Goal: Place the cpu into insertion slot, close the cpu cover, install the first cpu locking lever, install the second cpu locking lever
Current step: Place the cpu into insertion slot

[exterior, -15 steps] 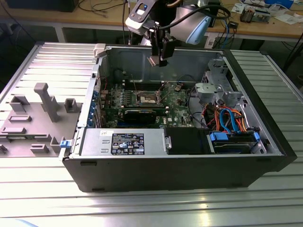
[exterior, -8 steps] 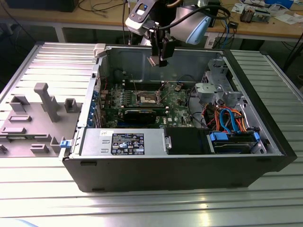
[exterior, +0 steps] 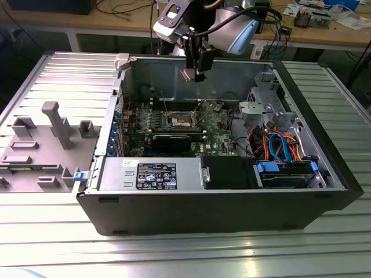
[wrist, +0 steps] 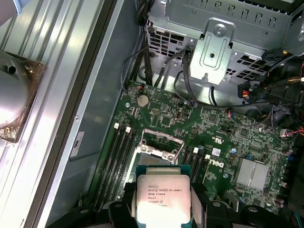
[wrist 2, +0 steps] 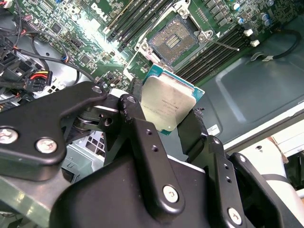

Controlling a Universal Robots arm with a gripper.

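— What's in frame?
— From the exterior view's left: a grey tray [exterior: 46, 145], then the open computer case [exterior: 220, 214]. My hand [exterior: 194, 75] hangs above it, clamped on the cpu [wrist 2: 166, 102].
— The insertion slot [wrist 2: 172, 40]?
— Below the chip, apart from it, pins showing.
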